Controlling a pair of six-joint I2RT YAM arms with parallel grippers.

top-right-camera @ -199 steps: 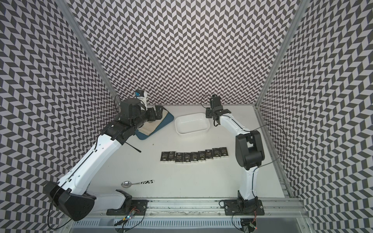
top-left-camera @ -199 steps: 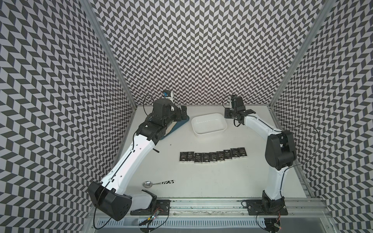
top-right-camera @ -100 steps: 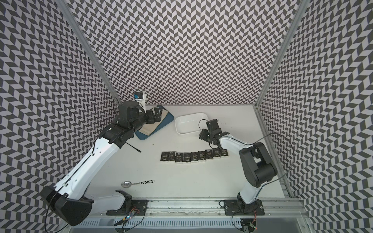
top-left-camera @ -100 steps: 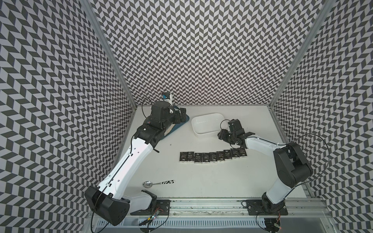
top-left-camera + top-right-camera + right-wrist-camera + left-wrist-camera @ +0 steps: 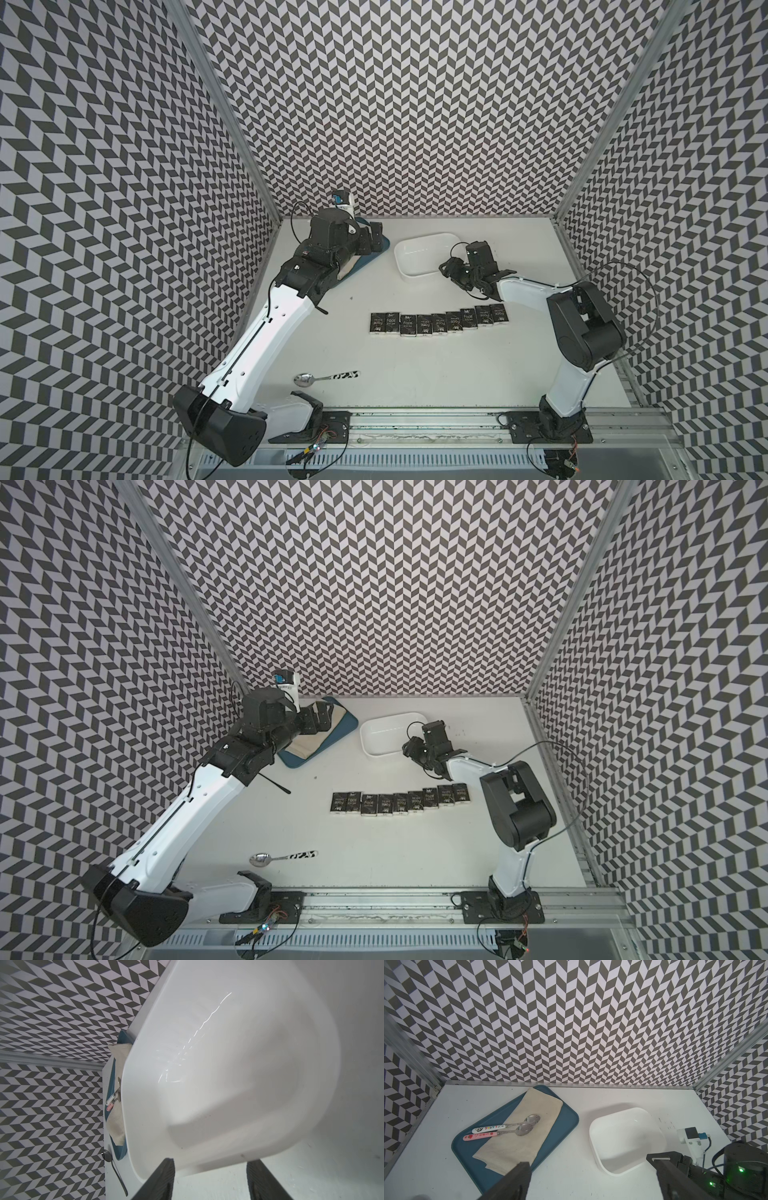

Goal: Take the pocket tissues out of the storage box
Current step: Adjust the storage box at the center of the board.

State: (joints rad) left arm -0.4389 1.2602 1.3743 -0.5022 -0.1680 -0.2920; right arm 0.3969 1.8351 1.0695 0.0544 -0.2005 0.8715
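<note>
While the white-and-black left arm (image 5: 266,336) and right arm (image 5: 582,328) both reach toward the back wall, the one white tabletop (image 5: 436,374) under them carries only a handful of stuff.

Biggest item is one flat blue rectangular tray (image 5: 347,723) in the far left corner, with one folded beige cloth (image 5: 529,1138) lying on it. Just beside the tray sits one shallow white plastic storage box (image 5: 419,262) with rounded corners.

Then come nine small flat black pocket tissue packets (image 5: 438,323) with white "Face" print. All nine are outside the box, lined up edge to edge in a slightly curved row on the table, on the side nearer the arm bases.

Three spoons total. A white-handled spoon (image 5: 506,1126) and a pink-handled spoon (image 5: 497,1133) lie side by side on the cloth. One metal spoon with a black-and-white handle (image 5: 326,377) lies alone near the left arm's base.

As for the left gripper (image 5: 371,238), it hangs over the tray with fingers spread wide, gripping nothing, well apart from the packets. Over at the box's right-hand end, the right gripper (image 5: 211,1162) has its fingers apart too, holding nothing. The row's right end lies near that arm's forearm, clear of the gripper.
</note>
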